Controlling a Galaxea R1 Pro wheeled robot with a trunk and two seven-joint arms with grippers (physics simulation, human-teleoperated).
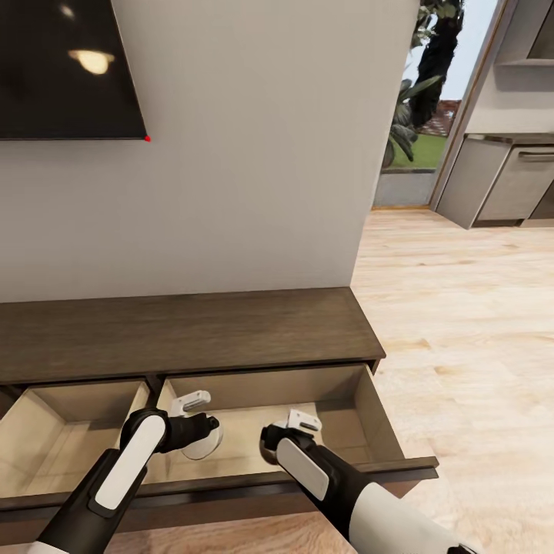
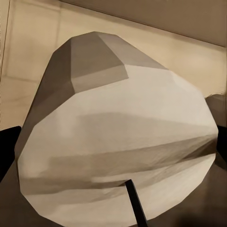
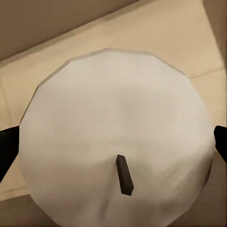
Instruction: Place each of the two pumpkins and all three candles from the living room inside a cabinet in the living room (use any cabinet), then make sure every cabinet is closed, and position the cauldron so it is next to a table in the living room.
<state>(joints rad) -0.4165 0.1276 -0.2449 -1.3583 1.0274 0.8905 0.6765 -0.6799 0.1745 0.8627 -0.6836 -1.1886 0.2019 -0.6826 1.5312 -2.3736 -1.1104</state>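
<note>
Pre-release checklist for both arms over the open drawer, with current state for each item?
1. Right-hand drawer of the long dark brown wooden cabinet pulled open: ok.
2. Left gripper above the pale wood drawer floor: ok.
3. Left gripper holding an off-white stubby candle, dark fingers at both sides: ok.
4. Right gripper holding a second off-white candle, wick facing the camera: ok.
5. Right candle inside the drawer walls: ok; pale wood lies behind it.
6. Gap between candle bases and drawer floor: cannot tell.
</note>
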